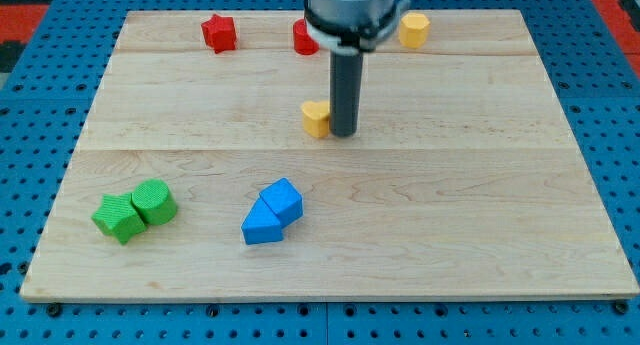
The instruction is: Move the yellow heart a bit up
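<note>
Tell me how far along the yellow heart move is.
Done: my tip has reached the yellow heart and sits against its right side. In hand: contact only; no upward shift can be judged from this picture. Left: pushing it toward the view's top, short of the red blocks.

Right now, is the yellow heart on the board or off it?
On the board. The yellow heart lies flat on the wooden board, near its middle top, with my tip at its right side.
</note>
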You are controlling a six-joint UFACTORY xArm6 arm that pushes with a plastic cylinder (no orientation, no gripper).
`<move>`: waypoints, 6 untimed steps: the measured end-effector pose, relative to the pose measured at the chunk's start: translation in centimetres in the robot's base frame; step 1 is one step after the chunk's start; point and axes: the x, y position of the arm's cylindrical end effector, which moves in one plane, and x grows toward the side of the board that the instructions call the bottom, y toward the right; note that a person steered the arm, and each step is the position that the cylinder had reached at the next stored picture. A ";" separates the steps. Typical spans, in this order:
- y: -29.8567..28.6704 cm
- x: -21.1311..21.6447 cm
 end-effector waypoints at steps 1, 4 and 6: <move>0.0 -3.0; -3.7 -0.3; -3.6 -3.0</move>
